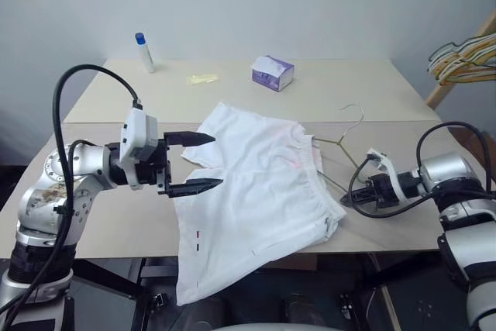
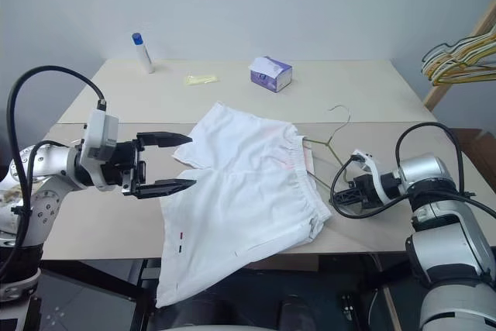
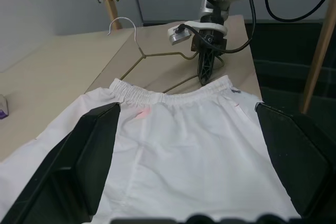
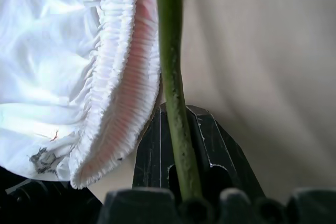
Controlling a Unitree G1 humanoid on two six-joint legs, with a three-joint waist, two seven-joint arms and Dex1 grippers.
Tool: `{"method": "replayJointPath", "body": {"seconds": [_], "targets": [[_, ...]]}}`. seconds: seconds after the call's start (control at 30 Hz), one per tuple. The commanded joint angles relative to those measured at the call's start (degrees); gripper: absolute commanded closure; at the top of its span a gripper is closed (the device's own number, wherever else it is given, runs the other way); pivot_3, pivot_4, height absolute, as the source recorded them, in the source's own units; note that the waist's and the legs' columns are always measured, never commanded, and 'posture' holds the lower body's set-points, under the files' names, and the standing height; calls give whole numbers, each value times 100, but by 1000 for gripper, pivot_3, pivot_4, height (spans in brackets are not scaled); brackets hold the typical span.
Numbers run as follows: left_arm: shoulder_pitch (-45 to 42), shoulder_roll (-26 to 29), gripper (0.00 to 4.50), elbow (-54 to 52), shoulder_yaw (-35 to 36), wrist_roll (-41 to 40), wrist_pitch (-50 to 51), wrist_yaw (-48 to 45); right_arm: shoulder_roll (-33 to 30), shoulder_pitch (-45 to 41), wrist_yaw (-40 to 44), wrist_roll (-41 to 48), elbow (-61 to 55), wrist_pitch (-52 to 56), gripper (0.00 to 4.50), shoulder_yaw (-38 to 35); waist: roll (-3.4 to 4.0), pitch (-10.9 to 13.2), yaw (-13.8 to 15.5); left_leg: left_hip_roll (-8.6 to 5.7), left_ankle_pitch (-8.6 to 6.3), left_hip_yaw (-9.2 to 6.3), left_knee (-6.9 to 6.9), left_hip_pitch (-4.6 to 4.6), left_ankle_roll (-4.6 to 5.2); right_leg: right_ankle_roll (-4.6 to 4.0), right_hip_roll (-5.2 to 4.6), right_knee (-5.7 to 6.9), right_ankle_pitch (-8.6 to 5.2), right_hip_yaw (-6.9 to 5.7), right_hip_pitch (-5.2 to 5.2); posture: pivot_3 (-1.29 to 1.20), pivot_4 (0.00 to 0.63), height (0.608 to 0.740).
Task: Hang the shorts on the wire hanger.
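Observation:
The white shorts (image 1: 256, 184) lie spread on the table (image 1: 387, 91), waistband to the right, one leg hanging over the front edge. The wire hanger (image 1: 335, 145) lies at the waistband, partly tucked under it, hook pointing away. My left gripper (image 1: 217, 161) is open, level, its fingers side by side, at the shorts' left leg hems. My right gripper (image 1: 343, 201) points down at the hanger's lower wire beside the waistband. In the right wrist view the wire hanger (image 4: 173, 77) runs down between the shut fingers (image 4: 210, 145), with the gathered waistband (image 4: 121, 87) alongside.
At the back of the table stand a purple-and-white tissue box (image 1: 273, 73), a white bottle with a blue cap (image 1: 144, 52) and a small yellowish item (image 1: 203, 78). A bunch of hangers on a wooden rack (image 1: 465, 60) stands past the table's right side.

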Motion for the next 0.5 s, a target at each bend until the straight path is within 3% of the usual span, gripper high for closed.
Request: {"method": "replayJointPath", "body": {"seconds": [0.03,0.13,0.33,0.5], "targets": [[-92,5,46,-95,96,-22,-124,48,-46,-122,-175,-44,-3,-217,4500,-355,0,0,9,0,0,1,0,0,0,0,0,0,0,0,0,185,6,740],[-209,23,46,69,68,23,-191,5,-275,-20,-502,-37,-556,-513,4500,-699,1,0,16,-1,1,4,0,-3,-1,0,-2,0,0,-1,-1,168,5,740],[-773,-38,46,738,-119,338,-561,-137,-930,996,-1133,-192,-3484,-1044,4500,-1049,7,-1,30,1,1,9,1,-17,-2,0,-1,-2,0,-19,-9,100,0,740],[-1882,-297,46,2058,-470,1223,-1487,-27,-1220,1762,-2042,-843,-6277,-1187,4500,-952,8,-2,-41,0,1,22,1,-12,-2,0,-1,1,-1,-18,-6,50,0,740]]}}
